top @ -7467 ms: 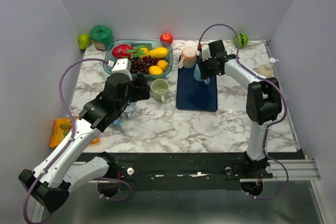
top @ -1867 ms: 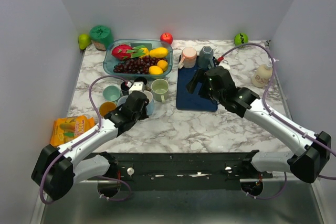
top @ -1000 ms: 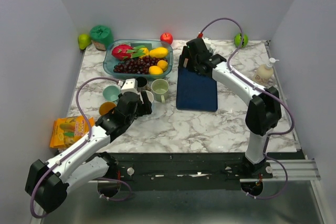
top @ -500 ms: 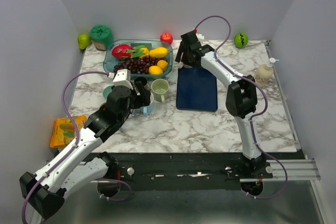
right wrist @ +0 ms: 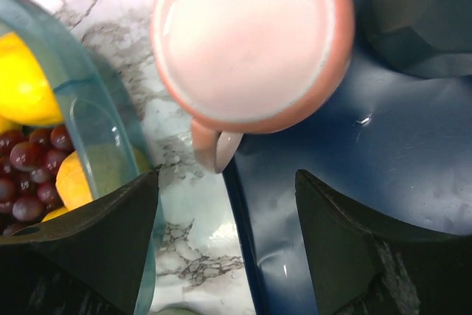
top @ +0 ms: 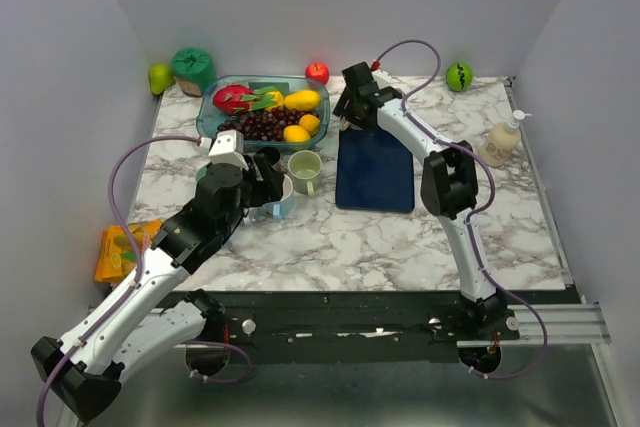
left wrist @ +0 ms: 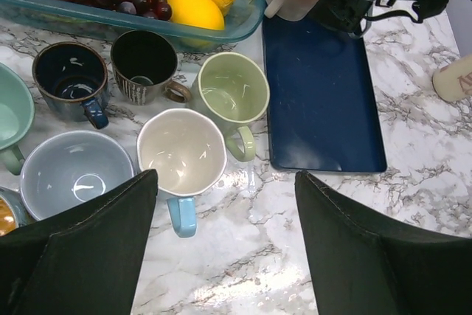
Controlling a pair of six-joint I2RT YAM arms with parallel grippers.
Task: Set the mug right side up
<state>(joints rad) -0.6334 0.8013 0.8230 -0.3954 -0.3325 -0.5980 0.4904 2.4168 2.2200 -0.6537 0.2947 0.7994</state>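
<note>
R end effector [right wrist: 225, 182] released, jaws apart; pink mug [right wrist: 251, 35] base-up just beyond it, on navy tray [right wrist: 317, 153] corner, with glass fruit dish [right wrist: 88, 123] left, dark mug [right wrist: 420, 12] right. L end effector [left wrist: 225, 182] released over cream mug [left wrist: 182, 151].

"What has the right arm done?"

"Two seconds ago it lay folded over the near half of the blue tray [top: 375, 172]. It has since stretched far and left, and the right gripper [top: 344, 112] is now above the upturned pink mug [right wrist: 251, 35] at the tray's far left corner. It covers the mug in the overhead view."

"And the left arm?"

"The left gripper [left wrist: 225, 176] was low and near. It has risen and moved farther out, over the white mug [left wrist: 182, 151] beside the green mug [left wrist: 230, 90]."
</note>
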